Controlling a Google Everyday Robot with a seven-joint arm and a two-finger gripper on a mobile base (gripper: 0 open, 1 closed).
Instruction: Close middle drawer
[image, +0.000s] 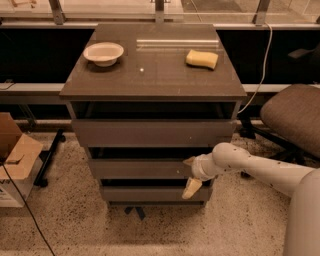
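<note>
Middle drawer (140, 169) ajar; arm (260, 170) outstretched leftward, end effector (190, 175) spread at front's right end.

White bowl (103, 52) and yellow sponge (202, 58) set well apart on the bench (150, 82), cardboard box (17, 160) seen left, chair (295, 117) right, gripper (190, 175) held low before the bench.

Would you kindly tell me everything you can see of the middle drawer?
The middle drawer is wide and shallow, with a flat, handleless grey-brown front that looks like laminate. It sits level between the top drawer and the bottom drawer. A dark gap above its front suggests it is slightly open. The open pincer appears to touch the front's right end.
</note>
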